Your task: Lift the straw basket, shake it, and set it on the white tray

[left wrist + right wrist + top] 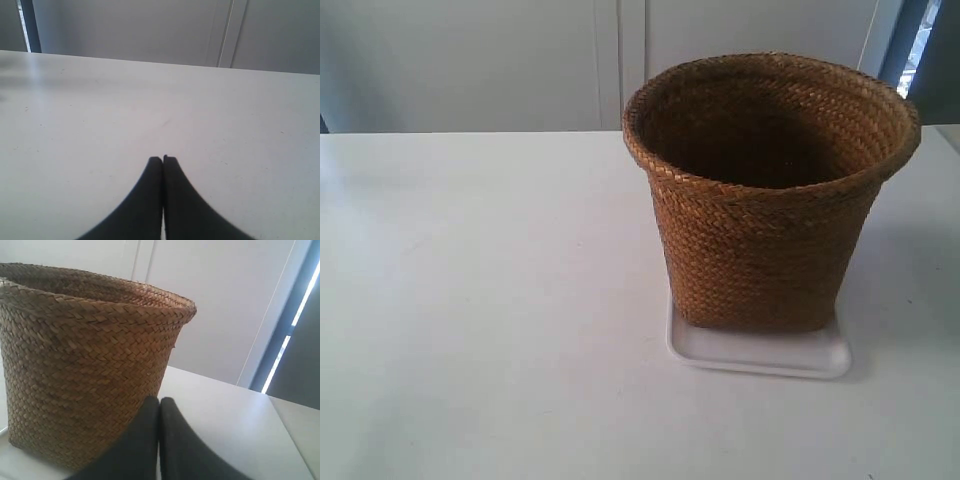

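The brown woven straw basket (770,200) stands upright on the white tray (760,352) at the right of the table in the exterior view, its inside dark. Neither arm shows in that view. In the right wrist view the basket (85,365) fills the frame's side, and my right gripper (159,401) is shut and empty, low and close beside the basket's wall. A sliver of the tray (4,432) shows at the basket's base. My left gripper (163,159) is shut with nothing in it, over bare white table, and no basket shows in its view.
The white table (470,300) stretches wide to the left of the basket. A pale wall with a vertical panel seam (620,60) runs behind the table's far edge. A dark window frame (295,330) stands beyond the table corner.
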